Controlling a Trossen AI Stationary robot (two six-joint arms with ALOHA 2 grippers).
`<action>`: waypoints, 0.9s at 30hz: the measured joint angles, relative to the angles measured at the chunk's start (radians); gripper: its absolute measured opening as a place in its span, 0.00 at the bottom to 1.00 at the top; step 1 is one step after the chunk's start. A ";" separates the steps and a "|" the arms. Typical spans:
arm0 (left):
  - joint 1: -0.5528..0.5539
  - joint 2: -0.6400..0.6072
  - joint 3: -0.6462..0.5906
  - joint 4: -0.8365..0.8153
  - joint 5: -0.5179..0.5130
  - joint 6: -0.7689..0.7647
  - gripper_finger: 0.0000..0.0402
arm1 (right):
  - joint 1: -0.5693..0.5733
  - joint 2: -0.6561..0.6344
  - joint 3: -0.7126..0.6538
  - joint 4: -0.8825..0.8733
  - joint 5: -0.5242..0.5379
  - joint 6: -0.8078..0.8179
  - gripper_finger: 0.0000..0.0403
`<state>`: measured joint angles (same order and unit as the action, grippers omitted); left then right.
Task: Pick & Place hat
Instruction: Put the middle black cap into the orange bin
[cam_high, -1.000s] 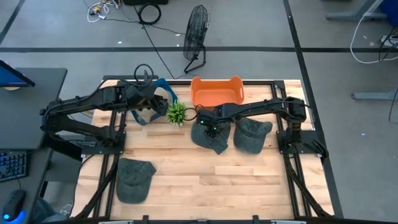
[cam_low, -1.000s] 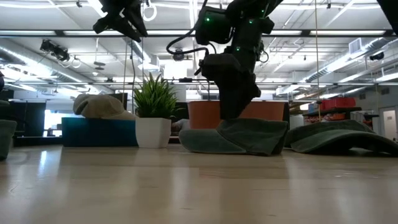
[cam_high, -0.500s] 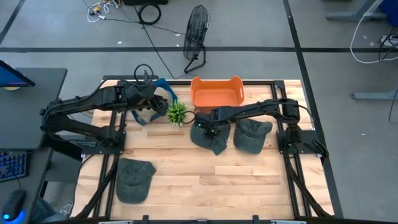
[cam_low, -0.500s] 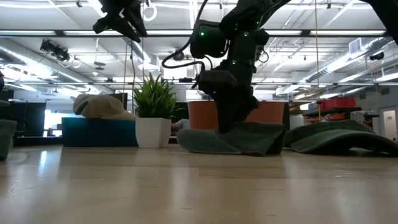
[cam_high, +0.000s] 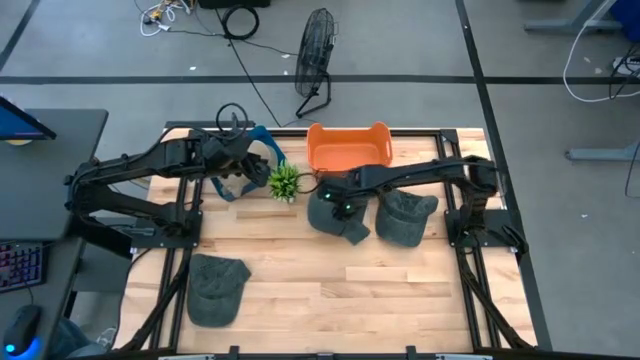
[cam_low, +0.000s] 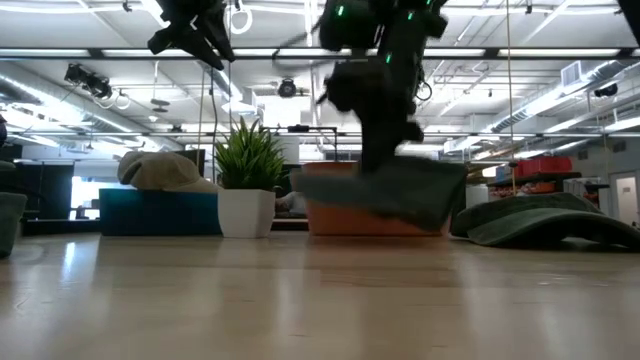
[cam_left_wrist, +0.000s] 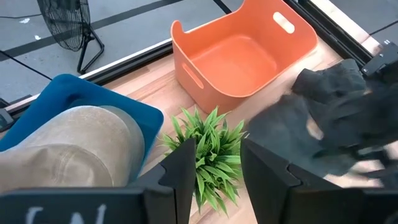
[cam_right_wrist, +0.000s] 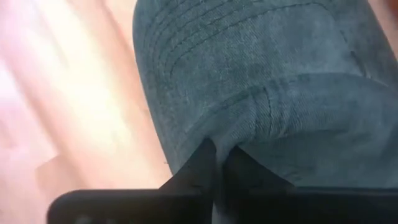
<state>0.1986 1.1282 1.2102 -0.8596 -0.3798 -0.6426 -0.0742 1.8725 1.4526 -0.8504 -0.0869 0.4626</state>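
You are in the lift: the right gripper (cam_high: 343, 208) pinches the dark hat (cam_high: 338, 218) clear of the worktop (cam_high: 400, 290), near its far edge. Next, carry it over the orange bin (cam_high: 347, 148) and release.

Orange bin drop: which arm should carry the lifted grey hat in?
Right. The right gripper is shut on the lifted grey hat, beside the orange bin. The left gripper hangs empty over the tan hat.

No legible text anywhere.
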 joint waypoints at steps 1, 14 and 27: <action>0.000 0.000 0.000 0.001 0.000 0.000 0.33 | 0.000 -0.026 0.011 -0.022 0.004 0.000 0.03; 0.000 0.000 0.000 0.004 0.000 -0.001 0.33 | -0.100 -0.279 0.200 -0.104 0.502 -0.215 0.02; 0.000 0.003 0.000 0.024 0.000 -0.026 0.33 | -0.301 -0.131 0.201 -0.046 0.498 -0.352 0.01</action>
<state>0.1987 1.1307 1.2102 -0.8355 -0.3799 -0.6689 -0.3752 1.7412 1.6539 -0.8963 0.4107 0.1108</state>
